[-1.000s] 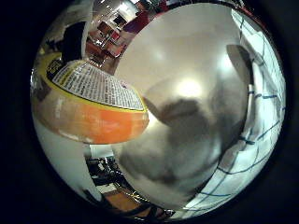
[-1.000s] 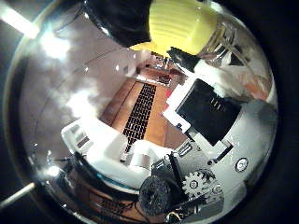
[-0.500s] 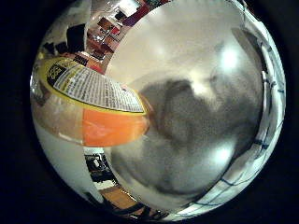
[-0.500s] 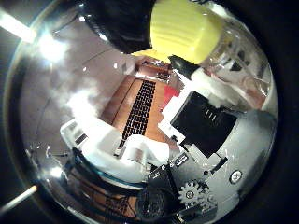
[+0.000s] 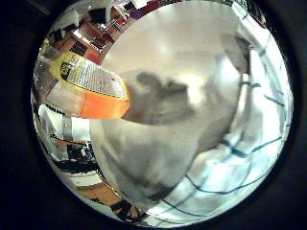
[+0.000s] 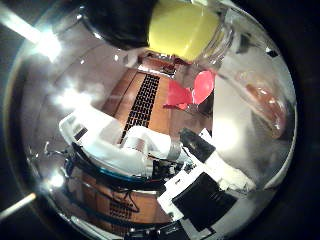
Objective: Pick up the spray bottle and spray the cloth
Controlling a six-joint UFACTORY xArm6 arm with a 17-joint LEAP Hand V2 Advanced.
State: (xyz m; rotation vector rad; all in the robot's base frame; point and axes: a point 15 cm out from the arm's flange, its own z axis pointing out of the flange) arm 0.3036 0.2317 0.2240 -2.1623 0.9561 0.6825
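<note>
The spray bottle's body (image 5: 84, 84), with a yellow and orange label, stands near the palm in the little finger side view. Its yellow spray head (image 6: 185, 25) with a black part beside it fills one edge of the thumb side view, and its clear shoulder (image 6: 262, 100) shows orange liquid. My right hand (image 6: 135, 150) has white and black fingers open and away from the bottle, which stands on the grey table (image 5: 173, 43). The white cloth (image 5: 251, 144) with dark grid lines lies on the table below, and the hand's shadow falls across its edge.
Red chairs (image 6: 192, 92) and a wooden floor with a dark mat (image 6: 146, 100) lie beyond the table. Dark furniture (image 5: 96, 34) stands past the table's far edge.
The fingers in the thumb side view have drawn away from the spray head. The whole little finger side view has shifted, so the cloth now takes more of it and the bottle looks smaller.
</note>
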